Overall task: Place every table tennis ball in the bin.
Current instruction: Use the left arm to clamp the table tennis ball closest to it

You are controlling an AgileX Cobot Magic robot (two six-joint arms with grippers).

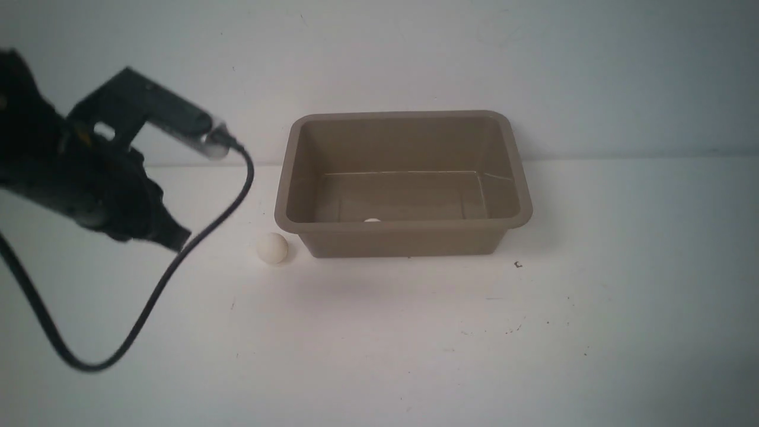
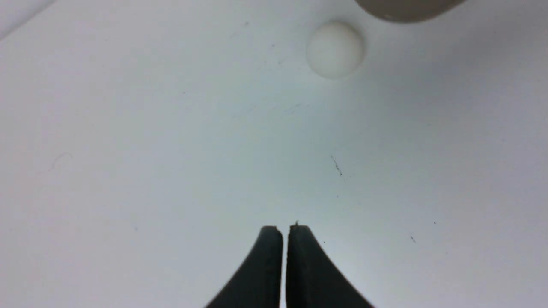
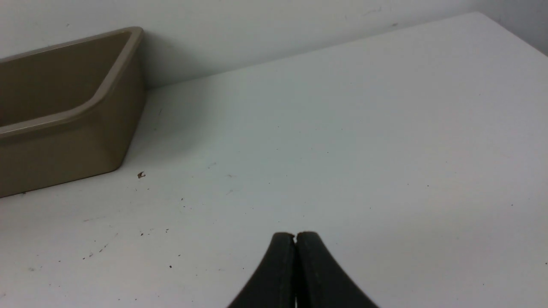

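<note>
The tan-brown bin (image 1: 403,240) stands at the back middle of the white table. One white table tennis ball (image 1: 272,248) rests on the table just left of the bin's front left corner; the left wrist view shows that ball (image 2: 335,50) beside the bin's corner (image 2: 406,8). A second table tennis ball (image 1: 372,220) peeks over the front rim from inside the bin. My left gripper (image 1: 178,240) hovers left of the loose ball, and its tips (image 2: 285,229) are shut with nothing between them. My right gripper (image 3: 295,235) is shut and holds nothing, to the right of the bin (image 3: 64,119).
A black cable (image 1: 148,308) loops down from the left arm over the table's left side. A small dark speck (image 1: 518,264) lies on the table near the bin's front right corner. A pale wall rises right behind the bin.
</note>
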